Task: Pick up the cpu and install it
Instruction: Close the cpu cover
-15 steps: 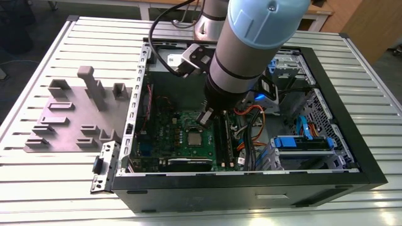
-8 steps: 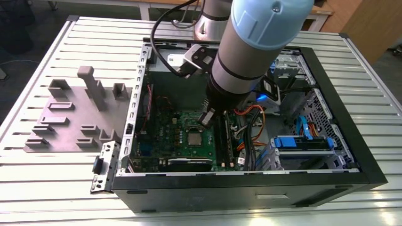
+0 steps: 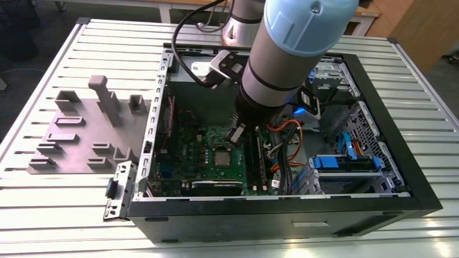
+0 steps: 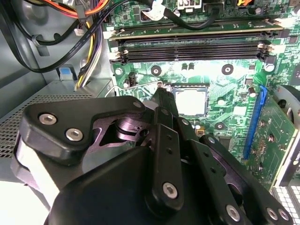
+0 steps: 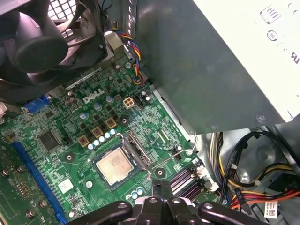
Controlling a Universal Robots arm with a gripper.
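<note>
The cpu (image 3: 223, 157) is a small silver square lying flat in the socket on the green motherboard (image 3: 188, 156) inside the open computer case (image 3: 287, 212). Both wrist views show its bare metal top (image 4: 191, 102) (image 5: 116, 165). Beside it, the socket's metal frame (image 5: 138, 150) stands swung up, with the thin lever (image 5: 180, 154) out to one side. My gripper (image 3: 235, 137) hangs just above the board, beside the socket. Its black fingers (image 4: 162, 98) (image 5: 161, 186) are pressed together with nothing between them, and the tips are near the socket's edge, apart from the cpu.
A grey fixture plate (image 3: 86, 134) with slotted blocks lies on the table at the exterior view's left. Around the socket are memory slots (image 4: 192, 47), a fan (image 5: 42, 42), the grey power supply (image 5: 211, 70), cable bundles (image 5: 243, 183) and a blue drive cage (image 3: 344, 164).
</note>
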